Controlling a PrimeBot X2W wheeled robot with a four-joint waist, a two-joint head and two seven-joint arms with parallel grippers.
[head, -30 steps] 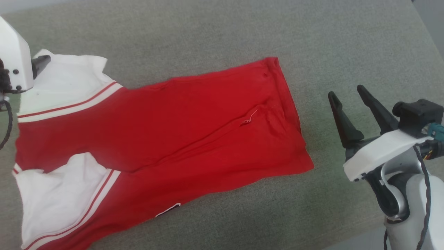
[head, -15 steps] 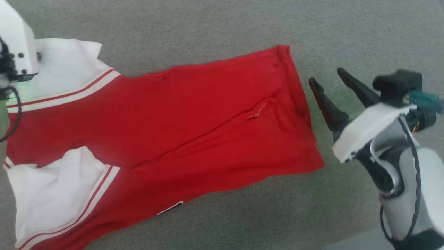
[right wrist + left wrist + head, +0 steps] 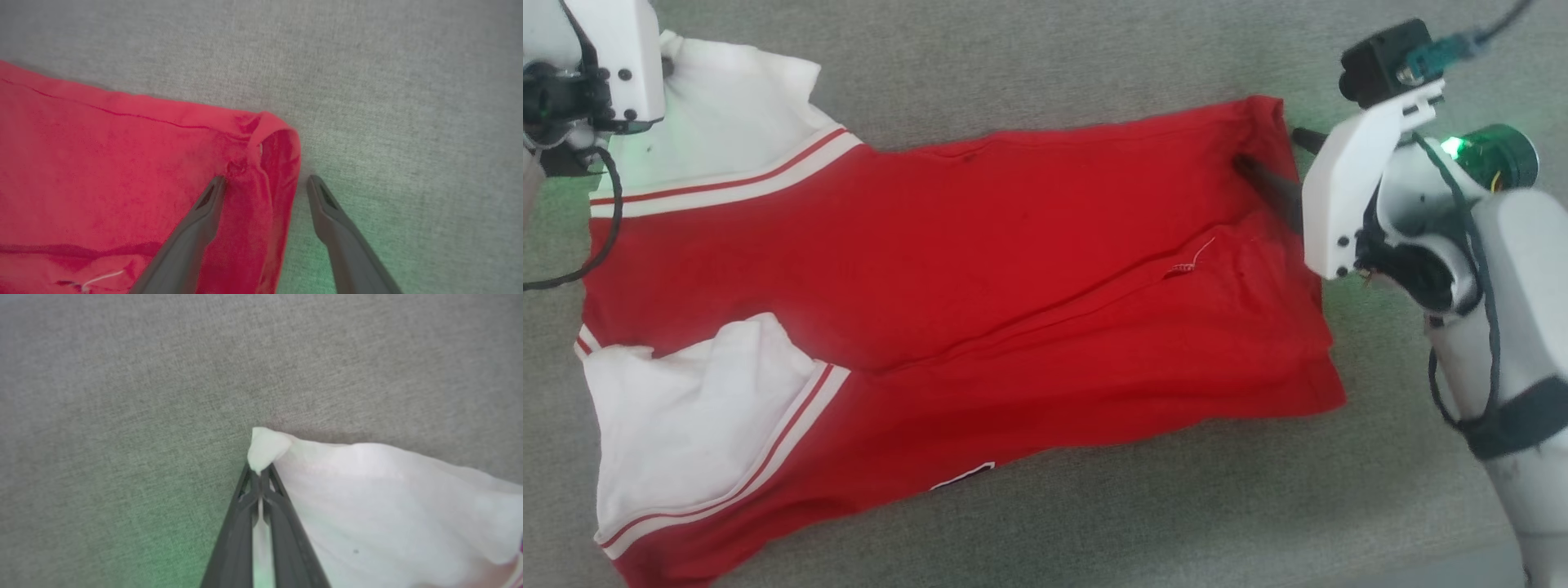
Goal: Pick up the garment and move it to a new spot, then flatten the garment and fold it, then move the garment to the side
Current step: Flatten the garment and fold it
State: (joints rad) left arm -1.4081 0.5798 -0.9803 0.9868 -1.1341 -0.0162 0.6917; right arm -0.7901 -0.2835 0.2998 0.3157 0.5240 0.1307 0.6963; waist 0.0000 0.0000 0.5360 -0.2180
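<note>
Grey woven upholstery [image 3: 1045, 65] carries the jersey [image 3: 980, 269], which lies spread out, soft and creased. Folding seems in hand: the left gripper [image 3: 258, 477] is pinched tight on a white sleeve corner, while the right gripper [image 3: 266, 179] straddles the red hem corner, jaws wide (nothing held). Next, it likely needs to close there.

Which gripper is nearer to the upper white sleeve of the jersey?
Left. The left gripper is shut on the corner of that sleeve; the right gripper stands open astride the red hem corner at the jersey's opposite end.
</note>
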